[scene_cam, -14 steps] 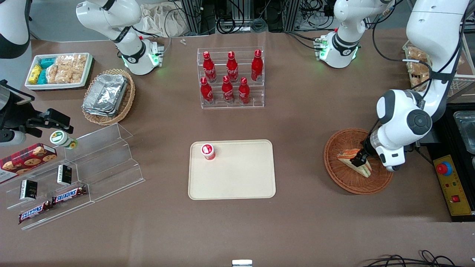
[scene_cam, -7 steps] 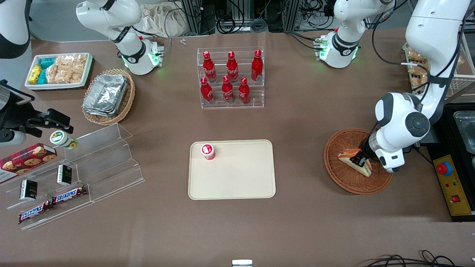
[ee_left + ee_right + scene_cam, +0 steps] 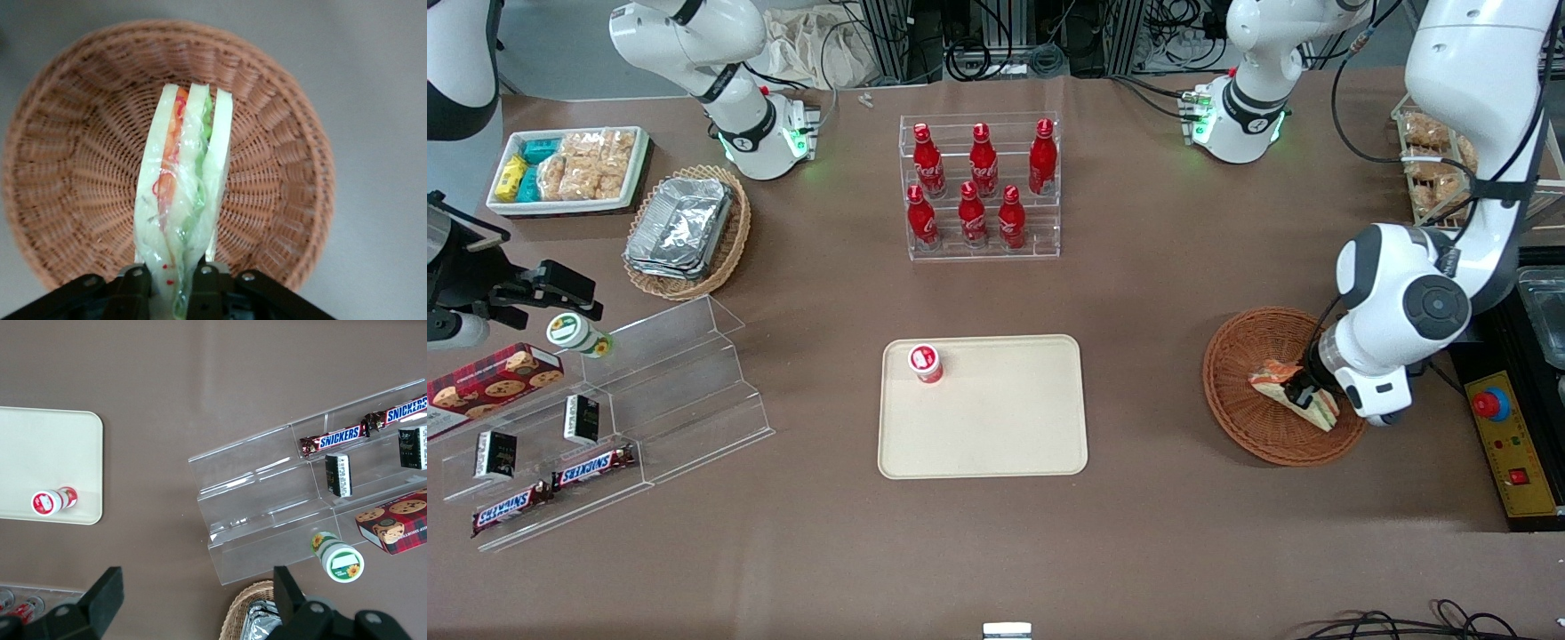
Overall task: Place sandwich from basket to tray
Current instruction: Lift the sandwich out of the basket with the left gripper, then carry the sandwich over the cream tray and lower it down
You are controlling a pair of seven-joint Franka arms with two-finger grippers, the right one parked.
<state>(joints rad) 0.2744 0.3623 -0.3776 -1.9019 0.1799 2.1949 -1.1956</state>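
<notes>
Brown table (image 3: 1138,533): gripper (image 3: 170,280) clamps sandwich (image 3: 183,193) above basket (image 3: 73,167).

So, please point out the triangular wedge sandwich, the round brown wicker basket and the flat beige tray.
Triangular wedge sandwich (image 3: 183,200): left wrist view, on its filling edge, clamped by the gripper (image 3: 170,280).
Round brown wicker basket (image 3: 1240,342): front view, on its rim.
Flat beige tray (image 3: 1005,418): front view, on its bare floor.

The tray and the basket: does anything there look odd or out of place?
Nothing looks damaged or spilled. The gripper is shut on the sandwich above the basket. A small red cup already stands on the tray.
</notes>
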